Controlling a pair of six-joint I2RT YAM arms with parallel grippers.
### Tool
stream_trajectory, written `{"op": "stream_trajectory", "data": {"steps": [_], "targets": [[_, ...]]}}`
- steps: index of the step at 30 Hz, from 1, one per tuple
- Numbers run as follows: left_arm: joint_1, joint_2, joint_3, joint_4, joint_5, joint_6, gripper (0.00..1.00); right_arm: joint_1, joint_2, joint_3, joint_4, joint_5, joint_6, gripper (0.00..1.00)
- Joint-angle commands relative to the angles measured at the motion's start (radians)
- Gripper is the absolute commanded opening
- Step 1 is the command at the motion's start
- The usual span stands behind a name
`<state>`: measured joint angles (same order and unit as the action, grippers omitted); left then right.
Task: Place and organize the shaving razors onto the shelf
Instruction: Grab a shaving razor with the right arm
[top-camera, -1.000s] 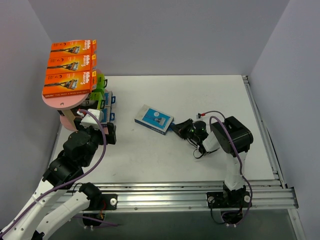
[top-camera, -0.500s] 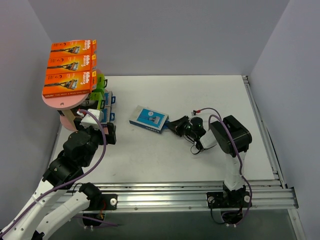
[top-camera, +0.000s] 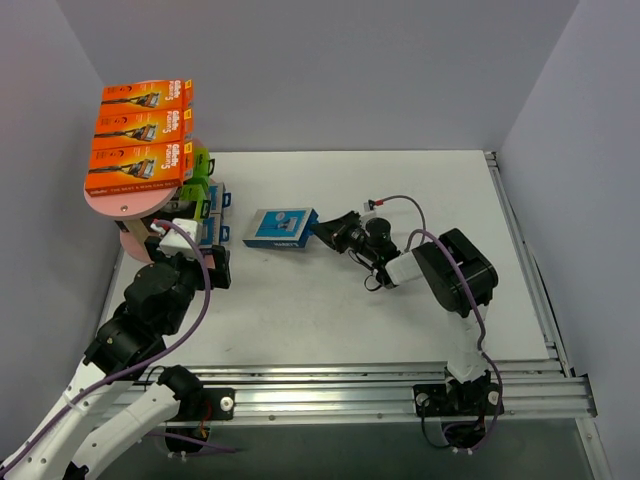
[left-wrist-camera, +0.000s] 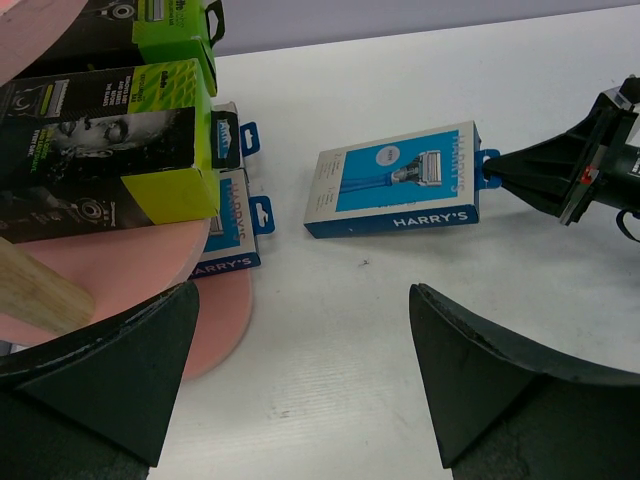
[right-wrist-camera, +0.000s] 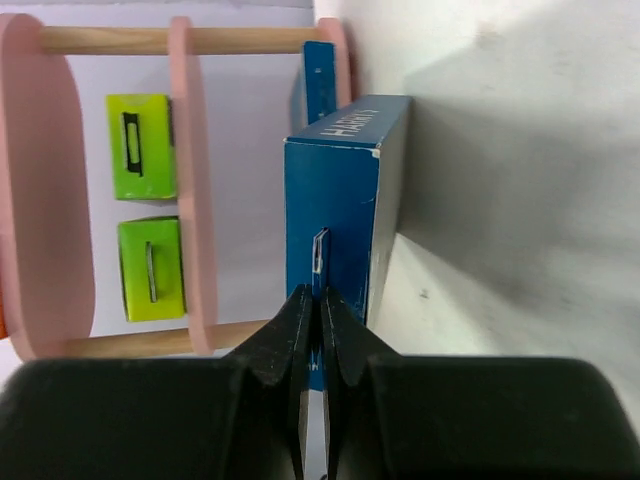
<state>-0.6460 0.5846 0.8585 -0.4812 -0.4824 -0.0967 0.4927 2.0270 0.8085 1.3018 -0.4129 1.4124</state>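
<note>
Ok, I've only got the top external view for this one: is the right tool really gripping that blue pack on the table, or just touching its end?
Observer: Gripping. In the right wrist view the right tool is pinched shut on the hang tab at the end of the blue pack.
Operator: Is the pack lifted?
Observer: Yes, at least at its tab end. The left wrist view shows it tilted, with the tab end raised.
Operator: And the left tool?
Observer: The left tool is wide open and empty, high beside the shelf.
</note>
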Motion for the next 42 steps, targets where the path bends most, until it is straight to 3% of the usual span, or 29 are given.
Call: {"op": "stream_trajectory", "data": {"steps": [1, 19, 42], "targets": [[-0.001, -0.012, 0.014, 0.036, -0.018, -0.009, 0.95, 0.010, -0.054, 0.070, 0.269, -0.018, -0.006, 0.00], [-0.001, -0.006, 0.013, 0.036, -0.024, -0.011, 0.95, 0.009, 0.027, 0.098, 0.603, -0.079, 0.152, 0.00], [-0.001, -0.002, 0.013, 0.036, -0.025, -0.009, 0.95, -0.002, -0.019, 0.190, 0.669, -0.113, 0.198, 0.00]]}}
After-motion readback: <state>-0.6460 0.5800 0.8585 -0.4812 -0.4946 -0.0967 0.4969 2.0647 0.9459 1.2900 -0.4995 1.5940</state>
